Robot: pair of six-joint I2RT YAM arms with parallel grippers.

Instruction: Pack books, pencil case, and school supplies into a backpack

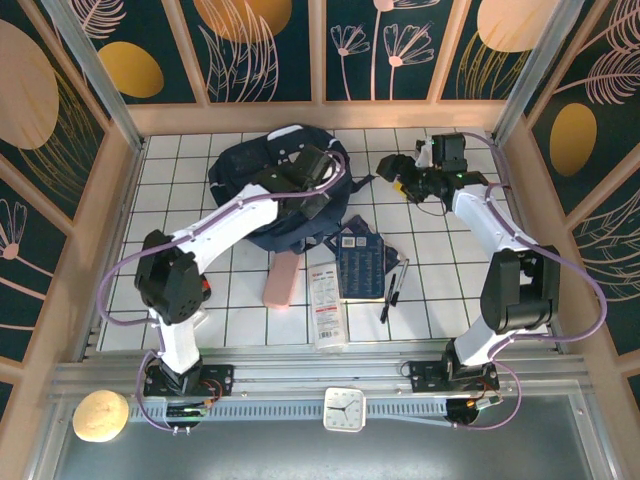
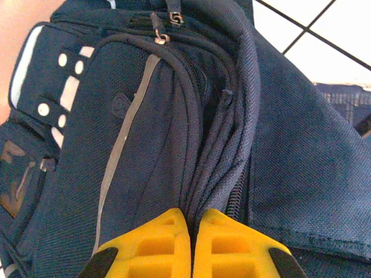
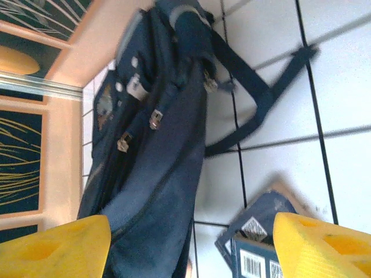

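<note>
The backpack (image 1: 238, 165) is soft, slack cloth. It will sag and fold when you lift it, so don't expect it to hold its mouth open. It doesn't look stuffed, so I'd judge it light. Take it by the stitched lip beside the zip, where the cloth is doubled and less likely to slip.

It lies slumped on the far left of the desk (image 1: 440, 290), front panel with the pale stripe facing up. Its long axis seems to run roughly across the desk, with a dark strap trailing toward your right arm. The left arm covers much of it, so treat that as a guess.

Your left pincer (image 2: 192, 246) is pressed together at that lip, and the fold appears to run in between the fingers. Your right pincer (image 3: 191, 249) is spread wide and holds nothing, hovering beside the strap end.

Near of the bag lie the pink pencil case (image 1: 280, 280), the white booklet (image 1: 325, 305), the navy book (image 1: 362, 262) and the pens (image 1: 393, 285).
</note>
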